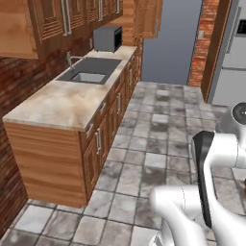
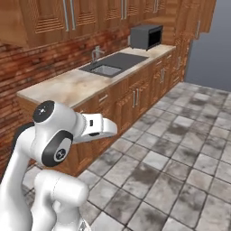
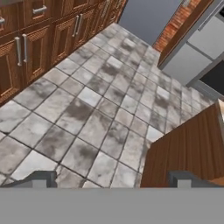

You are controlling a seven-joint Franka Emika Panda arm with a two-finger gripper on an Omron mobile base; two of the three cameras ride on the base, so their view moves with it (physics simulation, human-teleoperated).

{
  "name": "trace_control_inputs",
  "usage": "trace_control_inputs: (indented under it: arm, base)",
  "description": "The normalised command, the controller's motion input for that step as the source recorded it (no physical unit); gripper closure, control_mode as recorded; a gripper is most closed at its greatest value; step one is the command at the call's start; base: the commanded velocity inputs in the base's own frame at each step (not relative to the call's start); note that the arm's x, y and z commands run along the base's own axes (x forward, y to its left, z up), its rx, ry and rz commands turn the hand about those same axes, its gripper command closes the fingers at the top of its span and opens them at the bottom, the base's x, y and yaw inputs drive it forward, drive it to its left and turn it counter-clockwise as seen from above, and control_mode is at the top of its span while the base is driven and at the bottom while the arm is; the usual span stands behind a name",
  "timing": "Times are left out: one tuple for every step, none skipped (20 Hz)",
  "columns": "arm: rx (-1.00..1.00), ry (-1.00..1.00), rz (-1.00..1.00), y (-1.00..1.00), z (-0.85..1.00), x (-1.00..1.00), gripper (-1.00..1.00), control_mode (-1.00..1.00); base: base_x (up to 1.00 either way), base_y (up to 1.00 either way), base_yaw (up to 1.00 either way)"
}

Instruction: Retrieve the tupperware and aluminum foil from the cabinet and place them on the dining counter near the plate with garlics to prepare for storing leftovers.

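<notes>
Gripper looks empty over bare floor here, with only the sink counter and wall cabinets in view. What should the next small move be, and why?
Probably drive the base toward the wall cabinets above the sink counter. The gripper hangs open and empty over the tiled floor, and the cabinet doors are closed, too far to grasp a handle yet.

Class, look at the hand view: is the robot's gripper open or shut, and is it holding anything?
Open and empty. The gripper shows two dark fingertips standing wide apart, with mostly tiled floor between them.

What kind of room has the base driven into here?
A kitchen: a marbled counter with a sink and a microwave, wood cabinets below, and a tiled floor.
</notes>
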Motion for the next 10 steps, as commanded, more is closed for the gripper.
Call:
trace_control_inputs:
  arm:
    - [0.0,0.0,0.0,0.0,0.0,0.0,-1.0,1.0]
    - [0.0,0.0,0.0,0.0,0.0,0.0,-1.0,1.0]
    - [0.0,0.0,0.0,0.0,0.0,0.0,-1.0,1.0]
    - [0.0,0.0,0.0,0.0,0.0,0.0,-1.0,1.0]
    - [0.0,0.0,0.0,0.0,0.0,0.0,-1.0,1.0]
    - [0.0,0.0,0.0,0.0,0.0,0.0,-1.0,1.0]
    - [0.0,0.0,0.0,0.0,0.0,0.0,-1.0,1.0]
    - [0.0,0.0,0.0,0.0,0.0,0.0,-1.0,1.0]
    - [0.0,0.0,0.0,0.0,0.0,0.0,-1.0,1.0]
    - [0.0,0.0,0.0,0.0,0.0,0.0,-1.0,1.0]
  base:
    - [1.0,-0.84,0.0]
    - [1.0,-0.88,0.0]
    - [1.0,-0.88,0.0]
    - [1.0,-0.87,0.0]
    - [1.0,-0.84,0.0]
    - [1.0,-0.82,0.0]
    - [1.0,-0.81,0.0]
    - [1.0,-0.79,0.0]
    - [1.0,-0.71,0.0]
    - [1.0,-0.64,0.0]
